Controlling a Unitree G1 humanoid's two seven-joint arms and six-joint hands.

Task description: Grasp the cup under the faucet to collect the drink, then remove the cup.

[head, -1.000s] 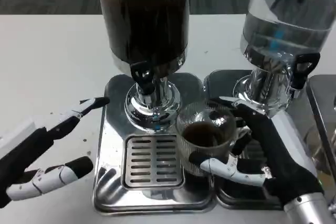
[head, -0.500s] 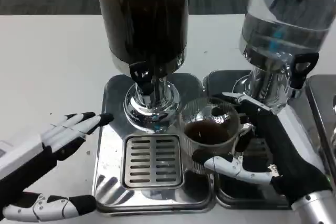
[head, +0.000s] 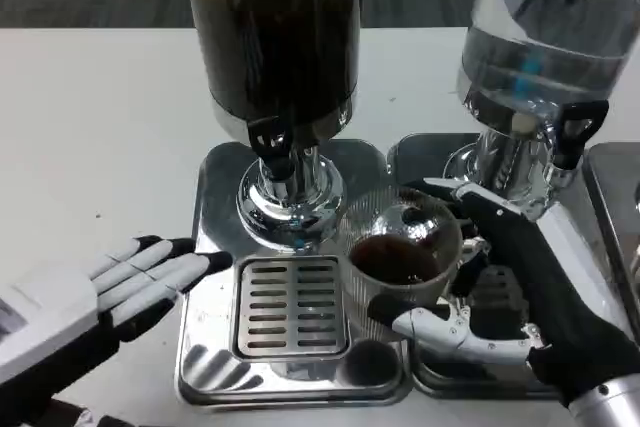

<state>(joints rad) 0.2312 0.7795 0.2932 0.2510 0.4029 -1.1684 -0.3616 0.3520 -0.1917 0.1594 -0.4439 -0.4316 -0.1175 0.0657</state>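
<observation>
cup: dark drink inside, right of grate, clear of black faucet | right hand wraps it | left hand flat, fingers spread, at tray edge | cup base hidden.

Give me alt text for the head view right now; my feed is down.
The right hand holds a ribbed clear cup of dark drink beside the dark dispenser's faucet, over the steel drip tray. The left hand lies flat and open at the tray's left edge; a clear dispenser stands at right.
</observation>
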